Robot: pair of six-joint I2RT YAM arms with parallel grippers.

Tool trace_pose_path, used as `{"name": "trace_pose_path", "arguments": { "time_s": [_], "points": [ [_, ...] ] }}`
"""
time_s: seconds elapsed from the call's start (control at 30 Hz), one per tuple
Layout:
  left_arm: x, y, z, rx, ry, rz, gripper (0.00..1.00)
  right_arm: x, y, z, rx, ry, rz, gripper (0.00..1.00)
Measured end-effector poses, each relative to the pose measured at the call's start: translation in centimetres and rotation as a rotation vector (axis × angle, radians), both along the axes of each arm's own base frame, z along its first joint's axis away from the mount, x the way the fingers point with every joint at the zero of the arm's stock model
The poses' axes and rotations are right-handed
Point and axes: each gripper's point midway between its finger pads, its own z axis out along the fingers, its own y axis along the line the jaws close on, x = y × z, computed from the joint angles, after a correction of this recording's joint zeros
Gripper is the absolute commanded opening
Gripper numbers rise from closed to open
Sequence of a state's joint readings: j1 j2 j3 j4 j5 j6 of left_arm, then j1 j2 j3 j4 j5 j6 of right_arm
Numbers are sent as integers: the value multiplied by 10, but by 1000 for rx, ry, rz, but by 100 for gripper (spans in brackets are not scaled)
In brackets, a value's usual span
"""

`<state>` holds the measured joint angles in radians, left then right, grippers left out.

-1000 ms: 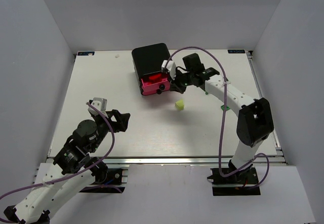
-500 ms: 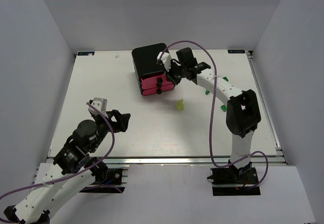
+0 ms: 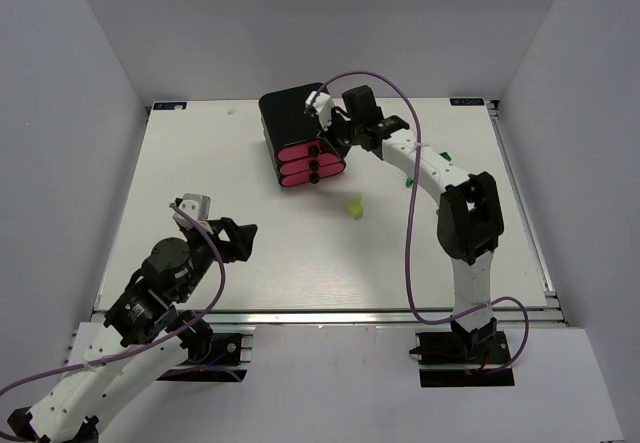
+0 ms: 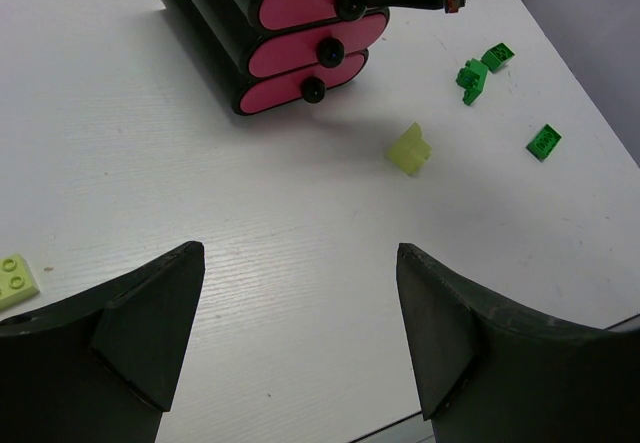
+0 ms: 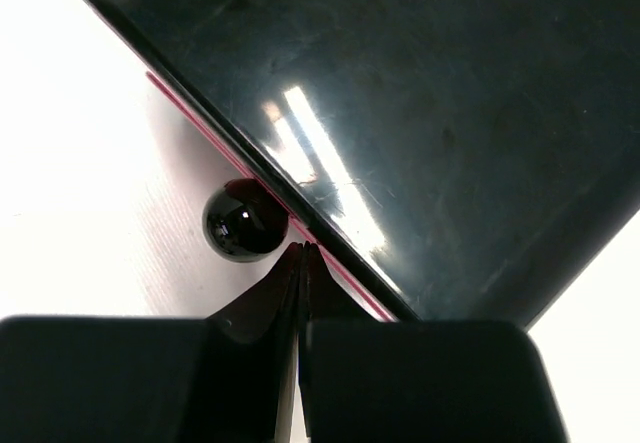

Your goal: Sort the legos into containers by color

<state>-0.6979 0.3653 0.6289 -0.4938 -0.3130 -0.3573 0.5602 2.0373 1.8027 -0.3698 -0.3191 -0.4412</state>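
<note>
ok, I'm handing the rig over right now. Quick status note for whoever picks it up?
Left claw: open, empty, hovering over the near-left of the table.
Right claw: shut, tips at the cabinet beside the top knob, not gripping it.
All three pink drawers are closed, contents not visible.
Loose: pale yellow brick, a few green bricks right of it, yellow-green plate near the left claw.
Left to do: open the drawers and sort those by color.
</note>
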Motion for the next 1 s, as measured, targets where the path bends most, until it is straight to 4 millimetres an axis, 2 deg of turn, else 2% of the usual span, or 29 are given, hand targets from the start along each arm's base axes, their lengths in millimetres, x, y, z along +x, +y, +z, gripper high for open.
{"name": "trace_pose_path", "arguments": {
  "time_s": [0.07, 0.13, 0.17, 0.2, 0.23, 0.33, 0.4, 0.5, 0.73, 1.0],
  "points": [
    [0, 0, 0, -1, 0, 0, 87, -2, 0, 1, 10, -2, 4, 0],
    [0, 0, 0, 0, 0, 0, 87, -14, -8, 0, 16, 6, 4, 0],
    [0, 0, 0, 0, 0, 0, 87, -25, -15, -2, 19, 10, 1, 8],
    [0, 0, 0, 0, 0, 0, 87, -36, -23, -2, 22, 17, -8, 22],
    [0, 0, 0, 0, 0, 0, 87, -48, -31, -1, 31, 29, -24, 46],
    [0, 0, 0, -1, 0, -1, 87, -73, -48, 11, 91, 39, -60, 73],
    [0, 0, 0, -1, 1, -2, 87, -81, -50, 20, 150, 58, -78, 75],
    [0, 0, 0, -2, 1, -1, 87, -84, -43, 24, 252, 123, -95, 75],
    [0, 0, 0, -2, 1, 3, 87, -89, -35, -17, 417, 376, -199, 72],
    [0, 1, 0, -2, 1, 5, 87, -65, -18, -47, 508, 511, -348, 68]
  ]
}}
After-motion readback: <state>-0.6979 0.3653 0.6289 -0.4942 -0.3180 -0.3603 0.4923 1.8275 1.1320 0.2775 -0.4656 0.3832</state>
